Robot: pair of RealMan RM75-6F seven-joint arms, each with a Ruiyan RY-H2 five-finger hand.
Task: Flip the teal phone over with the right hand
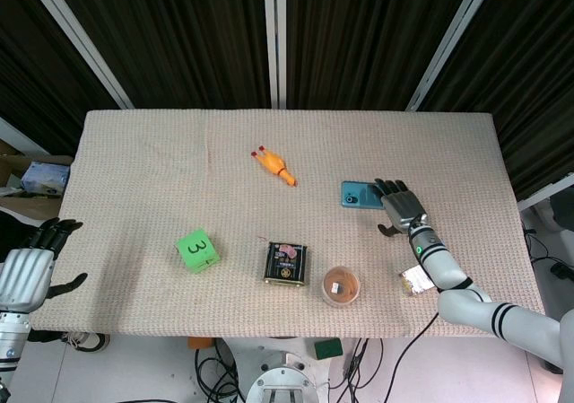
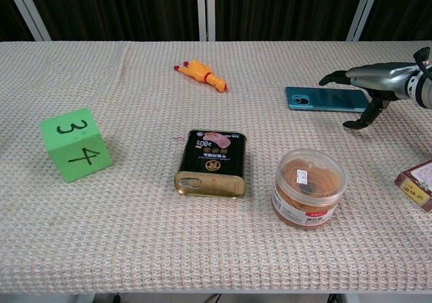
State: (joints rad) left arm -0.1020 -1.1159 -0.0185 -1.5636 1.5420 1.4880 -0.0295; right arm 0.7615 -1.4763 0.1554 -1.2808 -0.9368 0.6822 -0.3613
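Note:
The teal phone [image 1: 357, 194] [image 2: 325, 98] lies flat on the beige cloth at the right of the table, its camera end pointing left. My right hand [image 1: 402, 205] [image 2: 370, 80] hovers over the phone's right end, palm down, fingers spread and reaching across it, thumb hanging toward the cloth beside the phone. It holds nothing. My left hand [image 1: 27, 268] hangs off the table's left edge, fingers apart and empty; the chest view does not show it.
A rubber chicken [image 1: 273, 166] lies behind centre. A green numbered cube [image 1: 196, 249], a dark tin [image 1: 285, 264] and a round lidded tub [image 1: 341, 285] stand along the front. A small red box [image 1: 413, 282] sits by my right forearm.

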